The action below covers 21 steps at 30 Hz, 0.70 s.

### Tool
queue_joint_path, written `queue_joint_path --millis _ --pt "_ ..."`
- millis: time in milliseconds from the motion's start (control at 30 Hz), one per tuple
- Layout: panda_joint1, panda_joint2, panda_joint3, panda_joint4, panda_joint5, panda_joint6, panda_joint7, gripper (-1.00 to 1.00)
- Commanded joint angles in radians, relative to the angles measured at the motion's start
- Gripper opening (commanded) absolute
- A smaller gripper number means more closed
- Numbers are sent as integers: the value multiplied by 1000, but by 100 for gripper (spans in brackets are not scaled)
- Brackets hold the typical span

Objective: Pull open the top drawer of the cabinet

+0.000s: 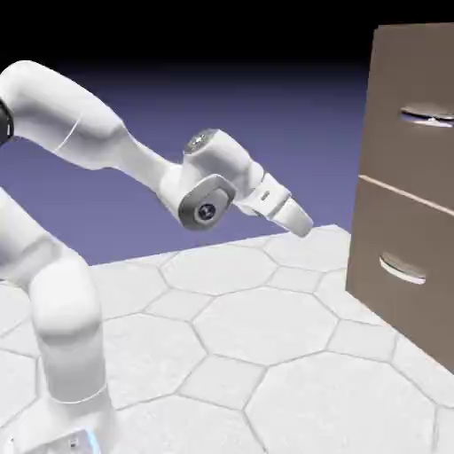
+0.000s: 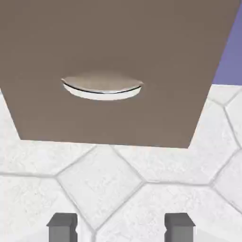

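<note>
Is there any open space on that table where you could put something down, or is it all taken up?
Mostly bare. The widest free patch of table lies between the arm's base and the cabinet, under the raised gripper. Only the foot of the cabinet, along the right edge, is taken.

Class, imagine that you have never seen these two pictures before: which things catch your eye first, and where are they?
The bulky white robot arm sweeps in from the exterior view's left, its gripper hanging in the air, well short of the tall taupe-brown cabinet at the right edge. Two slim silver arched handles glint on the cabinet's fronts, the top drawer above a pale seam. The hand view is filled by a brown front with one silver handle, over the pale hexagon-tiled table.
</note>
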Motion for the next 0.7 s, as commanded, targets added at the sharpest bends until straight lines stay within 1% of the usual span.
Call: queue_joint_path --millis 0,667 --pt "19 28 -28 19 39 -6 -44 0" --pt "398 586 -585 392 813 -133 -913 0"
